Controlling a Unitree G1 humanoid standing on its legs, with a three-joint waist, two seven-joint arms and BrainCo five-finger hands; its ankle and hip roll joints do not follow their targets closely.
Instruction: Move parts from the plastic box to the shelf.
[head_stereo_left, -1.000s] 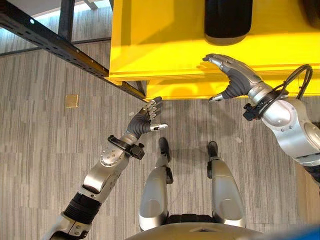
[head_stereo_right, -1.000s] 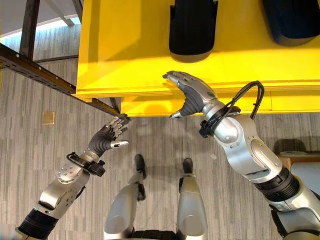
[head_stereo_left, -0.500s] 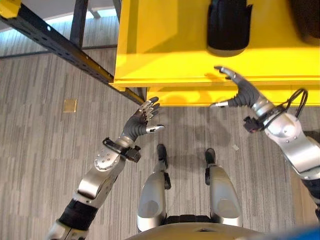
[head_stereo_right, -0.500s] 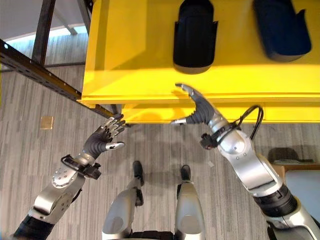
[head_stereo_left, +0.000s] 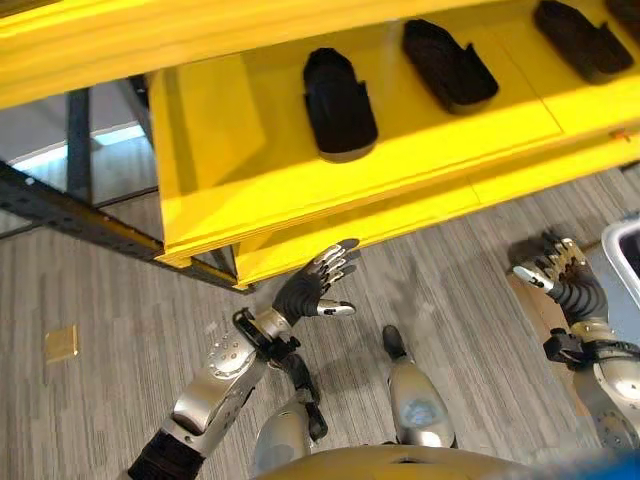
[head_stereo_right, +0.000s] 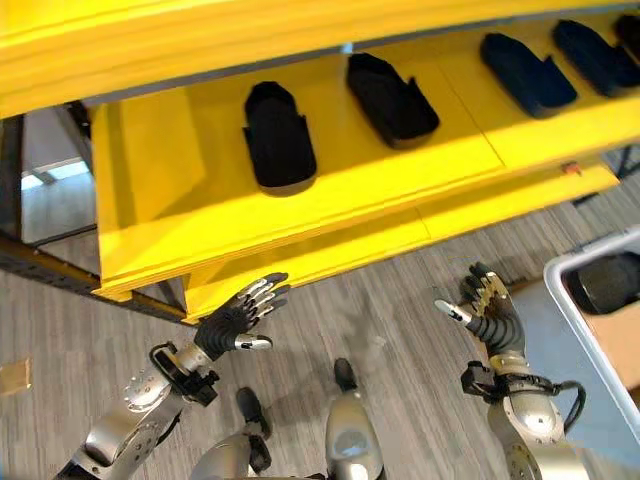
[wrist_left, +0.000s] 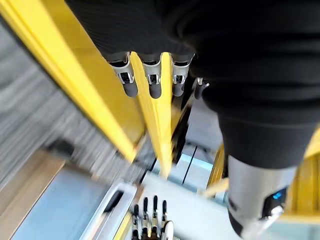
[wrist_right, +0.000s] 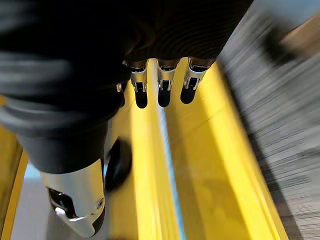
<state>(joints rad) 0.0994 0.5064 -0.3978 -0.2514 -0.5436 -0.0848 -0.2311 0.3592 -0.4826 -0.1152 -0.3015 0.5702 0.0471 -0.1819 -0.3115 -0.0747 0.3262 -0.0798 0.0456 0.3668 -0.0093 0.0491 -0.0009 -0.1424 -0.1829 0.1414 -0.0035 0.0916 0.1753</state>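
- Right eye view: black parts already lie in a row on the yellow shelf (head_stereo_right: 300, 215), the nearest part (head_stereo_right: 278, 135) towards its left end, a second part (head_stereo_right: 392, 96) beside it, and three further ones (head_stereo_right: 527, 68) along to the right. They sit well back from the front edge, apparently so that none slides off.
- The plastic box (head_stereo_right: 596, 290) shows at the right edge on the floor side, pale-rimmed, with a dark shape inside that may be another part; I cannot tell for sure.
- The right robot hand (head_stereo_right: 487, 305) is raised between the shelf front and the box, fingers loosely extended and gripping nothing. In the right wrist view its fingertips (wrist_right: 162, 92) point along the yellow boards, empty.
- The left robot hand (head_stereo_right: 240, 315) hangs just below the shelf's front lip, fingers spread and thumb out, also empty; the left wrist view shows the same relaxed fingers (wrist_left: 152, 82).
- Judging by both hands being free and the box to the right, the next part is not yet picked up.
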